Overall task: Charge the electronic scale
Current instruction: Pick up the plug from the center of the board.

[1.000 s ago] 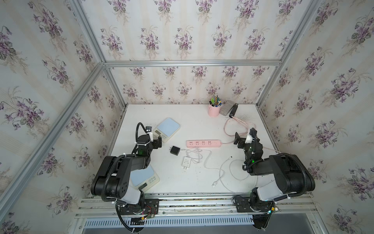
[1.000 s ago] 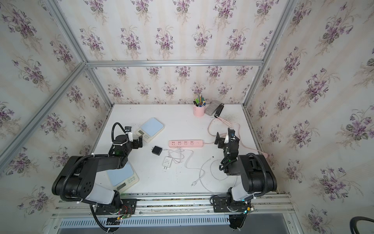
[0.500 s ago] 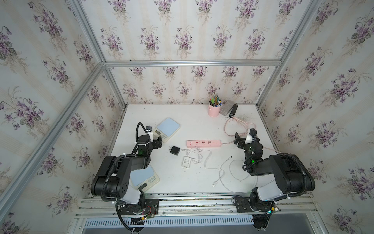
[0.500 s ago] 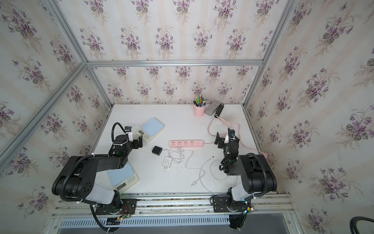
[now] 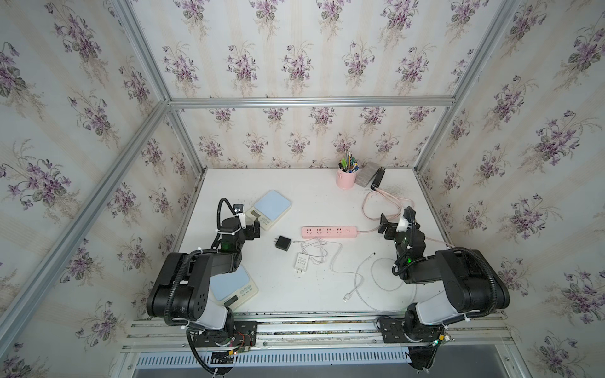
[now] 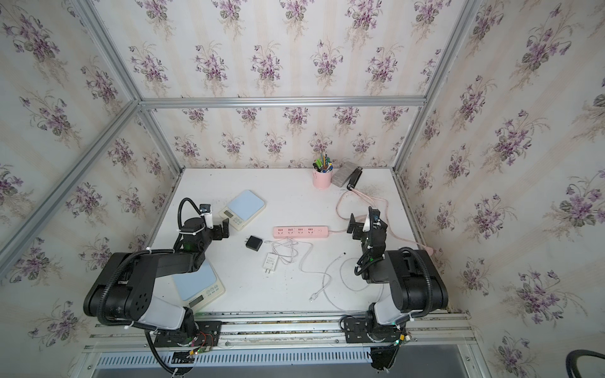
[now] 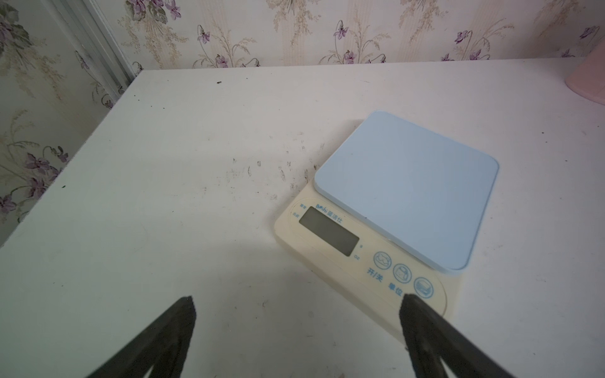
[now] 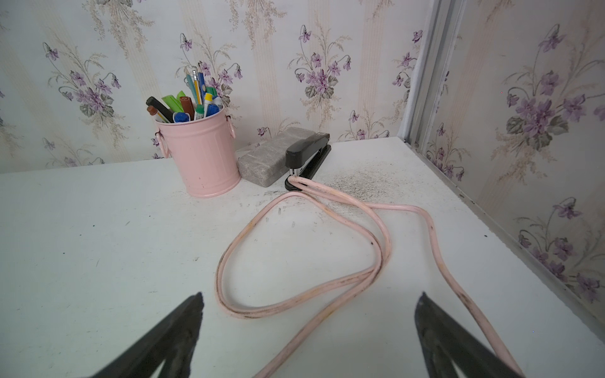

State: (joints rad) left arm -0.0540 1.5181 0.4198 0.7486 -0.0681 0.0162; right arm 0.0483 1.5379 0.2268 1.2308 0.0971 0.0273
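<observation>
Blue-topped cream scale (image 7: 393, 203), lying flat, display (image 7: 329, 231) dark

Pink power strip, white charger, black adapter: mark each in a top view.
pink power strip (image 5: 329, 232), in a top view, middle of socket face.
white charger (image 5: 302, 261), in a top view, flat body.
black adapter (image 5: 283, 243), in a top view, top face.

Bare table (image 7: 163, 196) lies between far scale (image 7: 406, 189) and side wall (image 7: 32, 98); pink cord (image 8: 327, 294) loops block the stapler (image 8: 307, 150).

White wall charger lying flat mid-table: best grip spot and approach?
Probably the white charger body, pinched across its long sides, straight down from above. It lies flat, prongs toward the robot, white cable bunched by its far end, so the ends grip poorly.
</observation>
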